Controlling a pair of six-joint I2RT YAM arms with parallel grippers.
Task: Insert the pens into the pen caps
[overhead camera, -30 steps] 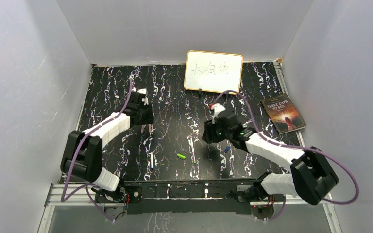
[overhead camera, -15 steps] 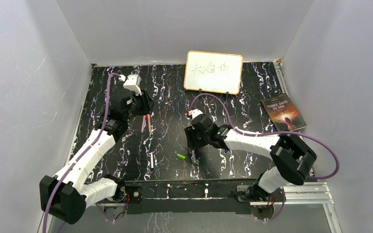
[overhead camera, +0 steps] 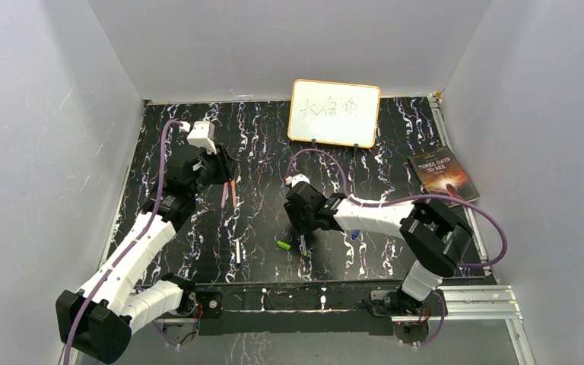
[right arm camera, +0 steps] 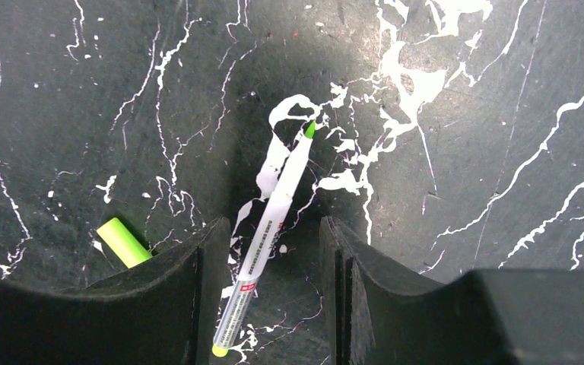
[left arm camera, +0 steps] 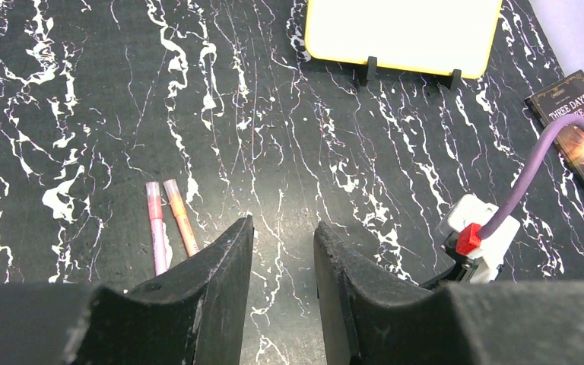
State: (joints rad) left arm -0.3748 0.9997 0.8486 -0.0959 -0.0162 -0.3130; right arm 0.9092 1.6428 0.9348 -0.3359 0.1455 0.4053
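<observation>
Two pens, one pink (left arm camera: 154, 236) and one orange (left arm camera: 180, 224), lie side by side on the black marbled table, just left of my left gripper (left arm camera: 283, 228). It is open and holds nothing. From above, the pink pen (overhead camera: 224, 195) and the orange pen (overhead camera: 233, 192) sit below that gripper (overhead camera: 223, 169). My right gripper (right arm camera: 274, 223) is open and low over a white pen with a green tip (right arm camera: 293, 171), which lies on the table between the fingers. A bright green pen cap (right arm camera: 122, 242) rests just outside the left finger. Another white pen (overhead camera: 238, 251) and a blue cap (overhead camera: 356, 234) lie apart.
A yellow-framed whiteboard (overhead camera: 334, 112) stands at the back. A dark book (overhead camera: 442, 179) lies at the right edge. Grey walls close in both sides and the back. The right arm's cable (overhead camera: 327, 156) loops over the table's middle.
The right gripper has swung left from the middle right and come down over the green-tipped white pen. The left arm has stretched out toward the back left, above the pink and orange pens.
</observation>
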